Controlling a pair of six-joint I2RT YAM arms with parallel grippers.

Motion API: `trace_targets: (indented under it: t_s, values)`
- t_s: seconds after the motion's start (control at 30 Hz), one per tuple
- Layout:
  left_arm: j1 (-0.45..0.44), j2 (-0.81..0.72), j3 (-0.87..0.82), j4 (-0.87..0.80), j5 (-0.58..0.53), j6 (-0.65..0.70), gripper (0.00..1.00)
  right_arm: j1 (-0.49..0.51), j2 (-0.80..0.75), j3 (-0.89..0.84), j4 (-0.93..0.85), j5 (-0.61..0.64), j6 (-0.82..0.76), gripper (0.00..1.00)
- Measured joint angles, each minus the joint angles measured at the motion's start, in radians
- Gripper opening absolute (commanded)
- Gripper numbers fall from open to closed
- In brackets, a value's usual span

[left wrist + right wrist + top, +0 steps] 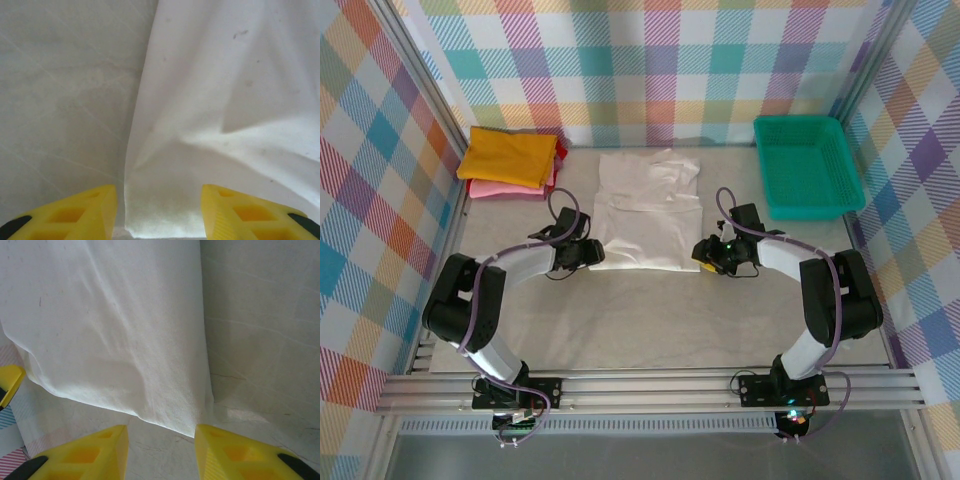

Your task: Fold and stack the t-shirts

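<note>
Symmetry matters: from above, the plain white cloth t-shirt (645, 225) lies on the grey table (650, 320), left tool (582, 255) and right tool (708, 255) at its near corners; the left wrist shows the left tool (159, 200) spread astride a corner, the right wrist shows the right tool (161, 440) spread just short of one, so both should close evenly.

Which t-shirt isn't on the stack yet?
The white t-shirt, lying mid-table; the mustard-yellow t-shirt tops the pink t-shirt at back left.

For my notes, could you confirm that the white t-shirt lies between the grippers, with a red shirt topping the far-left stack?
Not quite: the top external view shows a mustard-yellow shirt topping that stack; the rest is right.
</note>
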Motion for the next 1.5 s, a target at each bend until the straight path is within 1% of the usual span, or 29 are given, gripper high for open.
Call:
trace_targets:
  t_s: [0.1, 0.23, 0.37, 0.43, 0.47, 0.57, 0.6, 0.67, 0.73, 0.77, 0.93, 1.2, 1.33, 1.43, 1.5]
  values:
    - [-0.004, 0.030, 0.007, 0.015, 0.000, 0.000, 0.48, 0.000, -0.001, 0.000, 0.000, 0.000, 0.000, 0.41]
    - [-0.016, 0.040, 0.006, 0.015, 0.000, -0.001, 0.46, 0.000, -0.005, 0.000, 0.000, 0.000, 0.000, 0.40]
    - [-0.027, 0.040, -0.002, 0.023, 0.000, -0.005, 0.38, 0.000, -0.006, 0.000, 0.000, 0.000, 0.000, 0.41]
    - [-0.029, 0.040, -0.003, 0.025, 0.000, -0.011, 0.30, 0.000, -0.006, 0.000, 0.000, 0.001, 0.000, 0.41]
    - [-0.031, 0.040, -0.004, 0.027, 0.000, -0.014, 0.28, 0.000, -0.005, 0.000, 0.000, 0.003, 0.002, 0.41]
    - [-0.042, 0.040, -0.018, 0.044, -0.001, -0.025, 0.17, 0.000, -0.005, 0.000, -0.001, 0.020, 0.008, 0.46]
    - [-0.043, 0.040, -0.023, 0.046, -0.002, -0.026, 0.14, 0.000, -0.005, 0.000, -0.002, 0.027, 0.010, 0.46]
    - [-0.045, 0.037, -0.024, 0.046, -0.004, -0.029, 0.12, 0.000, -0.005, 0.001, -0.005, 0.041, 0.015, 0.47]
    - [-0.045, 0.032, -0.029, 0.047, -0.005, -0.029, 0.05, 0.000, -0.005, 0.005, -0.022, 0.057, 0.015, 0.48]
    - [-0.045, 0.029, -0.032, 0.050, -0.008, -0.031, 0.03, 0.000, -0.005, 0.008, -0.028, 0.063, 0.015, 0.48]
    - [-0.047, 0.015, -0.045, 0.055, -0.015, -0.031, 0.00, 0.010, 0.016, 0.034, -0.046, 0.069, 0.015, 0.49]
    - [-0.048, 0.004, -0.051, 0.053, -0.023, -0.031, 0.00, 0.050, 0.116, 0.087, -0.036, 0.064, 0.019, 0.48]
    - [-0.047, -0.013, -0.061, 0.053, -0.031, -0.031, 0.00, 0.052, 0.124, 0.093, -0.022, 0.061, 0.023, 0.47]
    - [-0.047, -0.016, -0.063, 0.047, -0.031, -0.030, 0.00, 0.052, 0.132, 0.095, -0.019, 0.061, 0.024, 0.44]
    - [-0.047, -0.017, -0.063, 0.041, -0.031, -0.029, 0.00, 0.052, 0.132, 0.092, -0.012, 0.063, 0.026, 0.39]
